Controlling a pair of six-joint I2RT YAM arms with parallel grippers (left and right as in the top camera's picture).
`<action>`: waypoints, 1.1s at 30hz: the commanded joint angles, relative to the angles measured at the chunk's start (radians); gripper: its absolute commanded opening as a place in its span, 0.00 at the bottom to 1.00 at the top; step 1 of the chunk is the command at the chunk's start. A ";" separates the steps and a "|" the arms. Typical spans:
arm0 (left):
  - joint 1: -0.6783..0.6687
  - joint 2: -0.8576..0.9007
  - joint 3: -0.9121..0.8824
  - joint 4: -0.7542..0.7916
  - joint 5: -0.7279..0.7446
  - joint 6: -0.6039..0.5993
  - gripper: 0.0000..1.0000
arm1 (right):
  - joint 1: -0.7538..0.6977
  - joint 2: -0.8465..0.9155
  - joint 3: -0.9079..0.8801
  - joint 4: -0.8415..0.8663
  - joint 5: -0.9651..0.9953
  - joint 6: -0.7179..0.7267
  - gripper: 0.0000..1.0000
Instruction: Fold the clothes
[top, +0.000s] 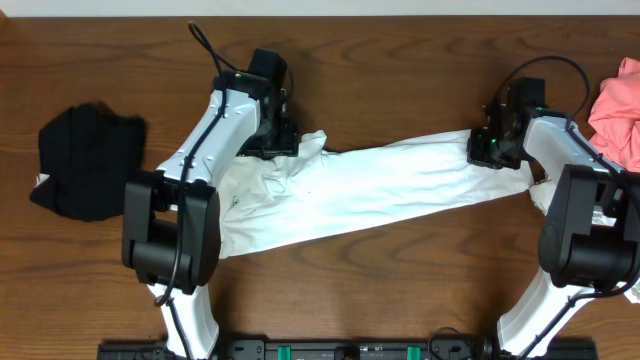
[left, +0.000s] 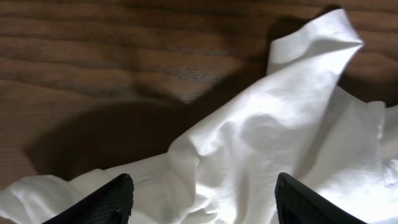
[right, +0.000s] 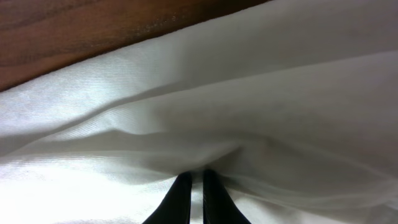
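A white T-shirt (top: 380, 190) of thin, matte cloth lies stretched in a long slanting band across the middle of a dark, wood-grain table (top: 400, 60). It is smooth and taut toward its right end and heaped in soft, crumpled folds at its left. At the right end, the right gripper (top: 492, 148) pinches the cloth: seen from its wrist, the two slim black fingers (right: 180, 193) stand almost together with a ridge of fabric gathered at their tips, and creases fan outward from that spot. At the left end, the left gripper (top: 270, 135) hangs over the rumpled heap with its jaws spread wide. Its blunt black fingers (left: 115, 199) stand far apart and hold nothing, while a peaked corner of the shirt stands up beyond them against the bare wood. Farther out, well apart from the shirt, a black garment (top: 88, 160) sits in a loose, lumpy pile near the table's left edge. A pink garment (top: 620, 105) lies crumpled at the right edge, partly out of frame.
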 joint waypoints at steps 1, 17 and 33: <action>0.002 0.008 -0.001 0.003 0.027 0.010 0.73 | 0.005 0.051 -0.006 -0.002 0.014 -0.014 0.08; 0.002 0.073 -0.012 -0.047 0.027 0.127 0.44 | 0.003 0.051 -0.005 -0.016 0.050 -0.014 0.08; 0.002 0.073 -0.012 -0.098 -0.079 0.127 0.31 | 0.002 0.051 -0.006 -0.019 0.062 -0.014 0.08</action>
